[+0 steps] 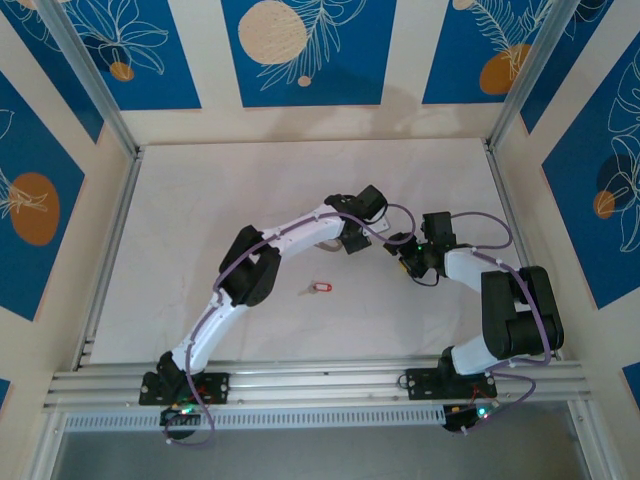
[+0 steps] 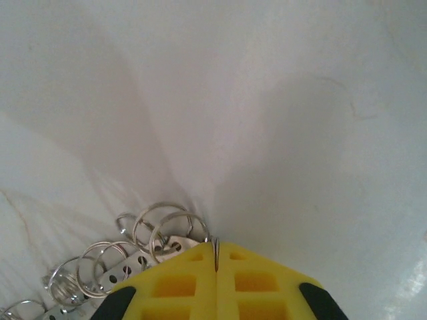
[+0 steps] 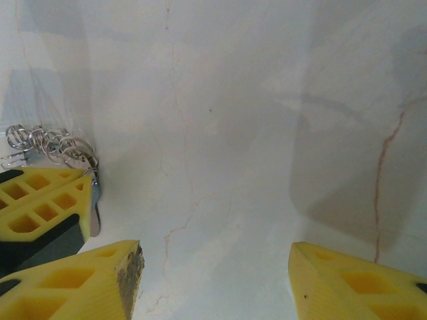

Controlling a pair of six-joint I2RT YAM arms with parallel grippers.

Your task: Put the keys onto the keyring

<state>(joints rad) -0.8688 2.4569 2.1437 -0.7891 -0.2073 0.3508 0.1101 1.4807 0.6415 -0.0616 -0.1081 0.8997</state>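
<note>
The key (image 1: 319, 288), tiny with a red head and a short silver blade, lies on the white table in front of both arms, apart from both grippers. My left gripper (image 2: 215, 259) is shut on the keyring (image 2: 215, 252), whose thin grey wire edge sticks up between the yellow pads. The keyring's fringe of small rings and perforated metal pieces (image 2: 127, 261) hangs to the left of the fingers. In the top view the left gripper (image 1: 351, 240) is at mid-table. My right gripper (image 3: 213, 267) stands open just right of it over bare table, with the keyring's fringe (image 3: 50, 143) at that view's left edge.
The white table surface (image 1: 200, 230) is walled by aluminium rails and blue-patterned panels. The left gripper's yellow fingers (image 3: 40, 207) sit close beside the right gripper's left finger (image 3: 100, 283). Free room lies to the left and at the back.
</note>
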